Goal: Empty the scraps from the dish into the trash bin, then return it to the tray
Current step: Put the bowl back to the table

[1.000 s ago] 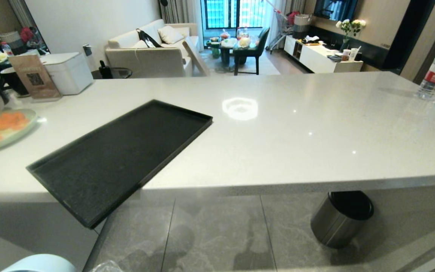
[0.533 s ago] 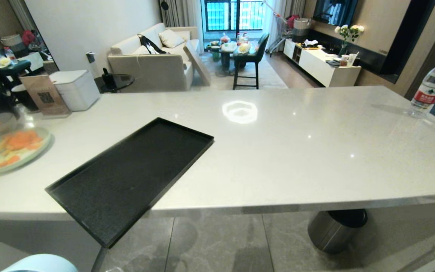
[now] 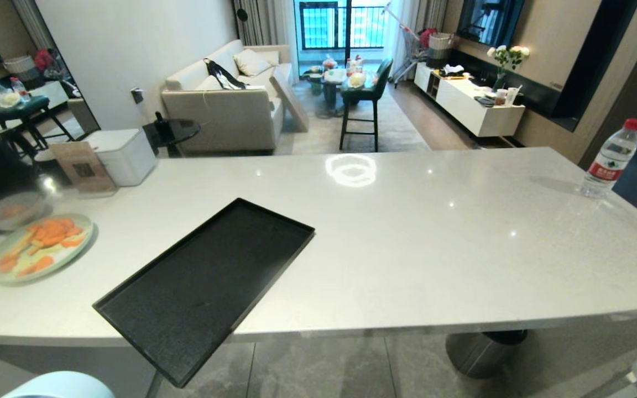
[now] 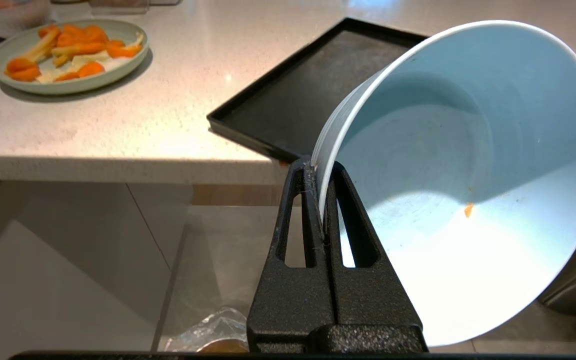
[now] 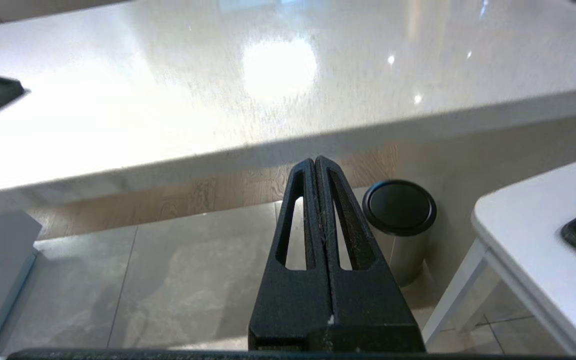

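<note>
Our left hand (image 4: 324, 200) pinches the dish (image 4: 463, 175) rim, right hand (image 5: 315, 165) shut empty; the tilted dish could slip, or clip the worktop (image 3: 407, 249) edge short of the tray (image 3: 208, 287).

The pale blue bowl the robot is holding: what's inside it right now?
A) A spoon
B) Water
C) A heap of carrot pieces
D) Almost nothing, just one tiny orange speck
D: in the left wrist view the dish, pinched at its rim by the left end effector, shows a bare inside with one small orange speck.
</note>
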